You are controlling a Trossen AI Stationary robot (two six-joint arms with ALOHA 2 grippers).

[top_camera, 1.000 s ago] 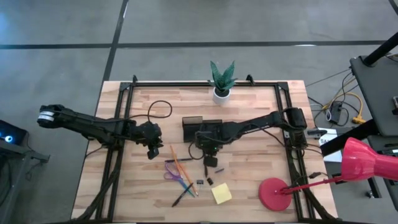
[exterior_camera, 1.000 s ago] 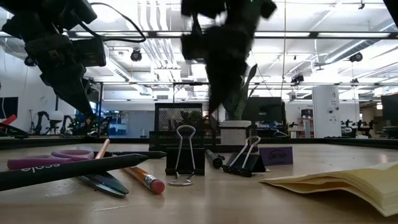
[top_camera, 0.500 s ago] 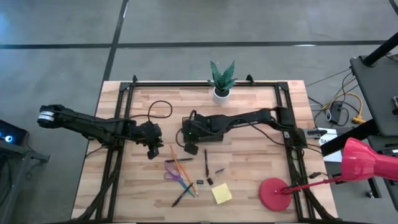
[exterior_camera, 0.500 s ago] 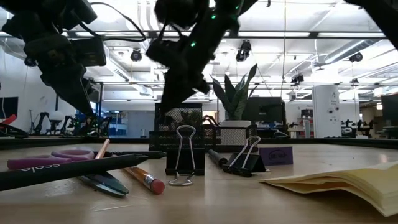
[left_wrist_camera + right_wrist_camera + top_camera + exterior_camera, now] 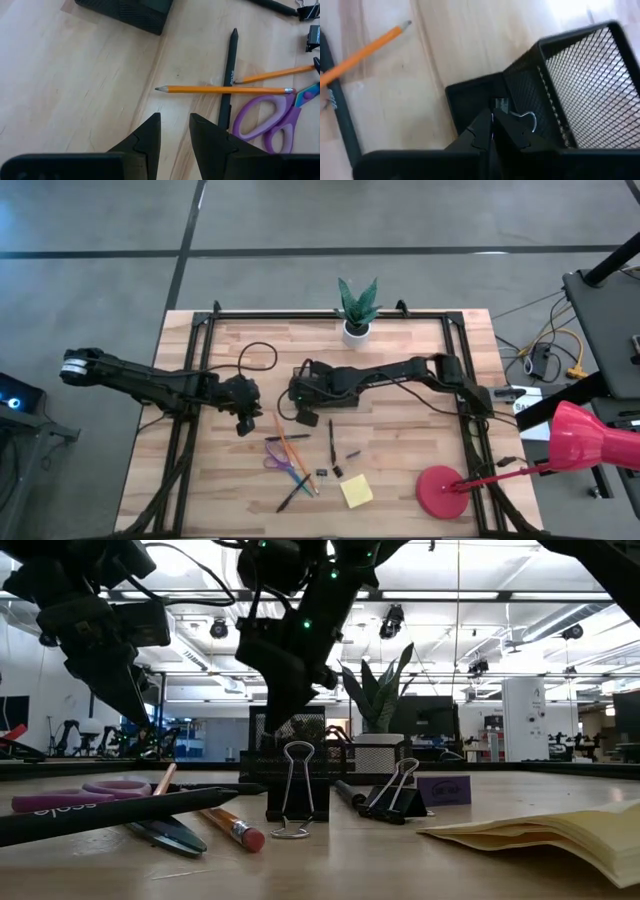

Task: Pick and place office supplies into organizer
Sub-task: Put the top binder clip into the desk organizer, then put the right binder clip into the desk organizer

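Your right gripper (image 5: 492,131) is pinching its fingers together on a small binder clip (image 5: 512,111), hovering over the organizer's (image 5: 322,384) low front tray at the table's centre. Your left gripper (image 5: 174,131) is hanging with fingers narrowly parted above bare wood, at 9 o'clock from the organizer. Lying toward 6 o'clock on the butcher-block table (image 5: 410,450): scissors (image 5: 277,457), orange pencil (image 5: 290,445), pens (image 5: 331,438), sticky pad (image 5: 356,492). A potted plant (image 5: 357,311) is standing at 12 o'clock. An open workshop with ceiling lights is showing beyond.
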